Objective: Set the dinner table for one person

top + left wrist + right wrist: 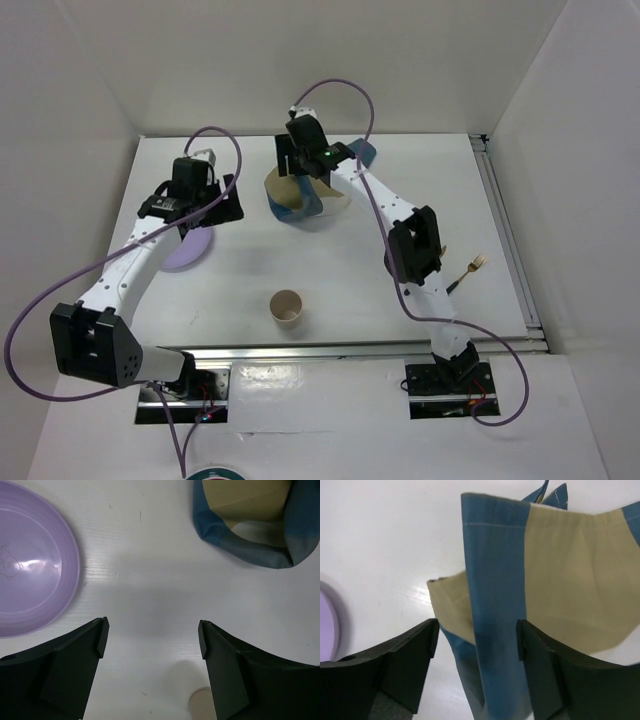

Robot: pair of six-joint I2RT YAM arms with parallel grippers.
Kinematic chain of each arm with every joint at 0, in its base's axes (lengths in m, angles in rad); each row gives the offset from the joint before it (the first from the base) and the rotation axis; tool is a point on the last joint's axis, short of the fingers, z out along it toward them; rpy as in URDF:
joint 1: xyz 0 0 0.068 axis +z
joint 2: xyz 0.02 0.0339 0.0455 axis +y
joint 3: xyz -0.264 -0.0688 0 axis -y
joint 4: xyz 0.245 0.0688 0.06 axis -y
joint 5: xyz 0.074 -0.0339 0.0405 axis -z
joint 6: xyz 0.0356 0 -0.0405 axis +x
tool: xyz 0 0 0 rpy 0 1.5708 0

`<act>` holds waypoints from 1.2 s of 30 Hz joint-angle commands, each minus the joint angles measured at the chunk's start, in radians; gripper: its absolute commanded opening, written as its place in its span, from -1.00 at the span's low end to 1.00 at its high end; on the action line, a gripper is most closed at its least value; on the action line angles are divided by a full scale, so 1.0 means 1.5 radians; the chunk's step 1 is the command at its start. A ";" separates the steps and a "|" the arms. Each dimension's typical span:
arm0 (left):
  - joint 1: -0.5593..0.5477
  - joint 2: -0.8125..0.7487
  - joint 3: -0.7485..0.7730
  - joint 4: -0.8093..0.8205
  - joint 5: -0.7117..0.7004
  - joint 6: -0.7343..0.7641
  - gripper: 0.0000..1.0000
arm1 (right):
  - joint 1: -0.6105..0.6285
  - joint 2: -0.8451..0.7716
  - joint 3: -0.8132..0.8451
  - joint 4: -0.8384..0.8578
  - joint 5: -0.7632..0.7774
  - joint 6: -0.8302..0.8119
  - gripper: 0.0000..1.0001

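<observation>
A crumpled blue-and-tan striped cloth mat (300, 195) lies at the back middle of the white dinner table (340, 270). My right gripper (295, 168) hangs over it, open, with a raised blue fold of the mat (495, 580) standing between its fingers (477, 630). A purple plate (188, 250) lies at the left. My left gripper (222, 205) is open and empty just right of the plate, over bare table (153, 630). The plate (30, 575) and the mat (250, 545) also show in the left wrist view. A tan paper cup (286, 308) stands at the front middle.
A gold fork (468, 270) lies at the right near the right arm's elbow. Aluminium rails run along the right edge (510, 240) and the near edge (340, 348). White walls enclose the table on three sides.
</observation>
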 commanded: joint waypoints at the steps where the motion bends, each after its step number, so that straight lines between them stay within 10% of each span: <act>1: 0.001 -0.020 -0.018 0.004 0.039 -0.022 0.80 | -0.004 0.042 0.065 0.071 0.037 -0.025 0.47; 13: 0.001 -0.022 -0.061 0.027 0.125 -0.043 0.78 | -0.004 -0.011 0.000 0.105 0.130 -0.011 -1.00; 25: -0.017 0.218 0.006 0.128 0.362 -0.126 0.69 | -0.079 -0.457 -0.488 0.140 0.073 0.222 -1.00; 36: -0.030 0.266 0.001 0.055 0.307 -0.123 0.69 | -0.190 -0.613 -0.775 0.153 -0.023 0.315 -1.00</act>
